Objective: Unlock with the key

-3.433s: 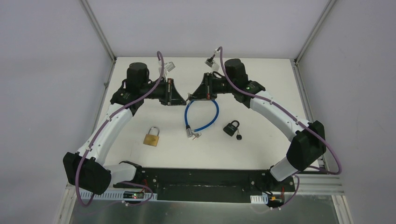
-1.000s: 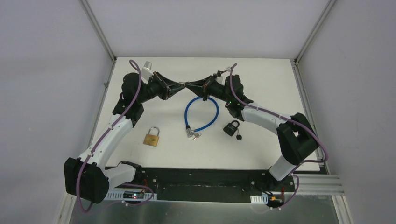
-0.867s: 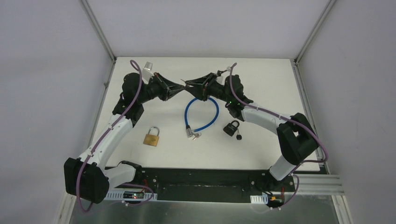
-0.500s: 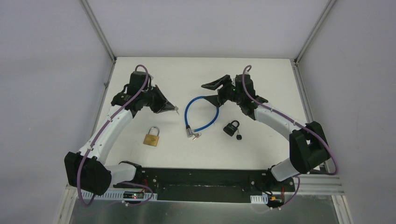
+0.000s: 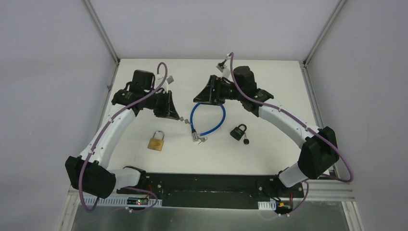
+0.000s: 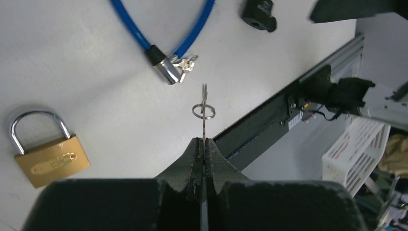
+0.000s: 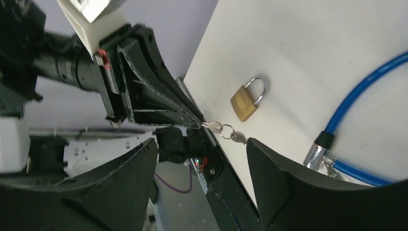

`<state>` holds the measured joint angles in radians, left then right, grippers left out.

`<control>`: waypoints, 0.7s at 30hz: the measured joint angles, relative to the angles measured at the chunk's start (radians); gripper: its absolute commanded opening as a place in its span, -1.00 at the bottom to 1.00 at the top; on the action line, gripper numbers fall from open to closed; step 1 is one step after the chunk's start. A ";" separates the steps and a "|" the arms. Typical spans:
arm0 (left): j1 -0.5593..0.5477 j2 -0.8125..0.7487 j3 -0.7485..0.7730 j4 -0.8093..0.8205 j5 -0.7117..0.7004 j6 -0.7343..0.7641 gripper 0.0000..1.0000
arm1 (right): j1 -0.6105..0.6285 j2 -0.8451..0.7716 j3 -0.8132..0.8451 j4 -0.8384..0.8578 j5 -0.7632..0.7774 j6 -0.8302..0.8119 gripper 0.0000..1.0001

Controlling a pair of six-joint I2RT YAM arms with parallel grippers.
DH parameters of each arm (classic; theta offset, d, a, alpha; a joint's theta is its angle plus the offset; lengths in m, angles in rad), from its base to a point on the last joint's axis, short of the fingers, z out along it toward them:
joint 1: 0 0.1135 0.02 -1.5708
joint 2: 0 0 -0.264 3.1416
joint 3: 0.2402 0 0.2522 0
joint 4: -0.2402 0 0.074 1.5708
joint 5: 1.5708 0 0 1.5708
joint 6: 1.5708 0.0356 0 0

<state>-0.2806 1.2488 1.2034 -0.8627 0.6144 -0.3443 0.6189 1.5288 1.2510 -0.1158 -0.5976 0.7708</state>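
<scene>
Brass in colour, the small square padlock [image 5: 156, 142] with a steel shackle lies flat on the white surface [image 5: 269, 149], below and to one side of the left gripper [image 5: 178, 117]. It is the only lock in view with no key near it, so it is probably the one to be opened. The left gripper is pressed together on one end of a small silver key on a wire ring [image 6: 204, 103], pinching it edge-on so that the rest sticks straight out past the fingertips. Held that way, the key can be aimed like a pointer, though which end is gripped cannot be told. Just ahead of the key lies the blue cable lock [image 6: 137, 31], whose silver barrel [image 6: 167, 73] already carries its own bunch of keys, so it seems an unlikely target. The right gripper [image 5: 201, 95] hovers apart from the left one, above the far bend of the blue cable, fingers spread wide and holding nothing. It looks free to steady a lock body. Below it, on the right arm's side, sits a black padlock [image 5: 237, 131] with a small black-headed piece [image 5: 247, 141], perhaps its key, just beside it. The brass padlock's keyhole does not show, so the lock may need turning or bracing.
</scene>
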 measured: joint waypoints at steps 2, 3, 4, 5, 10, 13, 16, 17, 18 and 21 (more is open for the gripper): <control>0.000 -0.014 0.027 -0.002 0.073 0.073 -1.00 | 0.022 0.000 0.010 0.013 -0.066 -0.058 0.46; 0.000 -0.024 0.042 -0.005 0.100 0.108 -1.00 | 0.033 0.000 0.013 0.019 -0.090 -0.076 0.46; 0.000 -0.035 0.061 -0.006 0.135 0.145 -1.00 | 0.044 0.001 0.014 0.027 -0.108 -0.087 0.46; 0.000 -0.045 0.077 -0.006 0.161 0.174 -1.00 | 0.053 0.002 0.016 0.032 -0.124 -0.093 0.45; 0.000 -0.072 0.157 -0.029 0.253 0.308 -1.00 | 0.088 0.015 0.046 0.099 -0.219 -0.109 0.37; 0.000 -0.066 0.185 -0.059 0.307 0.365 -1.00 | 0.090 0.017 0.058 0.124 -0.278 -0.113 0.37; 0.000 -0.054 0.197 -0.088 0.360 0.404 -1.00 | 0.092 0.019 0.074 0.110 -0.307 -0.132 0.29; 0.000 -0.050 0.197 -0.095 0.374 0.413 -1.00 | 0.095 0.021 0.081 0.100 -0.309 -0.143 0.23; 0.000 -0.046 0.197 -0.104 0.389 0.419 -1.00 | 0.098 0.023 0.091 0.085 -0.310 -0.157 0.14; 0.000 -0.038 0.197 -0.117 0.419 0.434 -1.00 | 0.114 0.034 0.113 0.042 -0.318 -0.199 -0.15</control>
<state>-0.2806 1.2106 1.4006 -0.9794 1.0332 0.0895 0.7334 1.5623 1.3636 -0.0738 -0.9154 0.5720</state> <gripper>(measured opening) 0.010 0.534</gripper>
